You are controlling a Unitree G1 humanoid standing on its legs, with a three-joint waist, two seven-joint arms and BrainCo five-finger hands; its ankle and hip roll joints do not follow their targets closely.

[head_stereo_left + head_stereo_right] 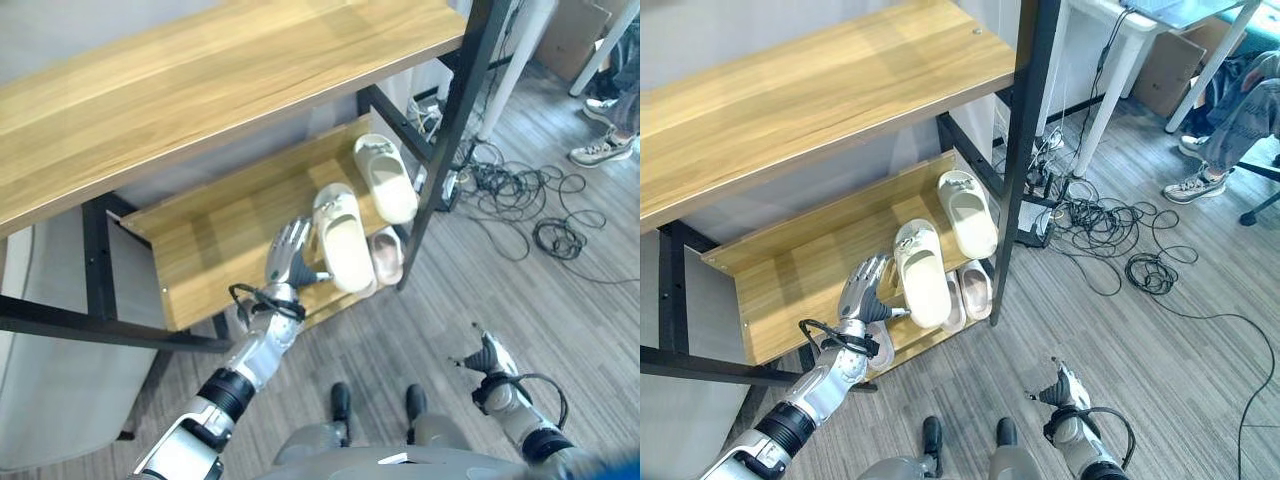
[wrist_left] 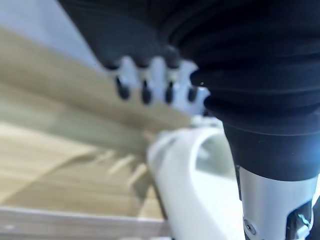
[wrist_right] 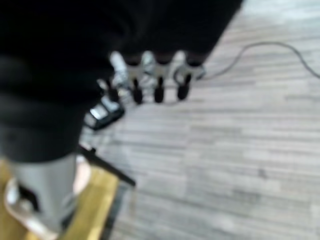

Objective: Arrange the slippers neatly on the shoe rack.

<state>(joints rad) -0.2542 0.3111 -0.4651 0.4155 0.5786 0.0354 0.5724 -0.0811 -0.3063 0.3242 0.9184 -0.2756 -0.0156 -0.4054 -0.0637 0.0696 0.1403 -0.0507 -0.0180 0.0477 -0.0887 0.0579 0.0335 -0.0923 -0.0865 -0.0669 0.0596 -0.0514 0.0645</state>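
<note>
- Shoe rack [image 1: 200,250]: black metal frame w/ wooden shelves; top shelf [image 1: 200,90] bare, lower shelf holds slippers.
- Cream slipper A [image 1: 342,237]: on lower shelf near front edge, lying lengthwise front-to-back, heel end overhanging the shelf's front.
- Cream slipper B [image 1: 385,177]: on same shelf, further back and to robot's right of A, just beside the frame's upright; the two are near each other but not aligned.
- Pink slipper [image 1: 386,254]: lower down, under A's front end, by the upright's foot.
- Left hand [image 1: 290,252]: at lower shelf, fingers straight and spread, thumb side just beside slipper A; contact can't be confirmed.
- Right hand [image 1: 487,360]: low over wood floor, well apart from rack, fingers relaxed, holding nothing.
- Cables [image 1: 520,200] tangled on floor to the right; person's shoe [image 1: 600,150] beyond.
</note>
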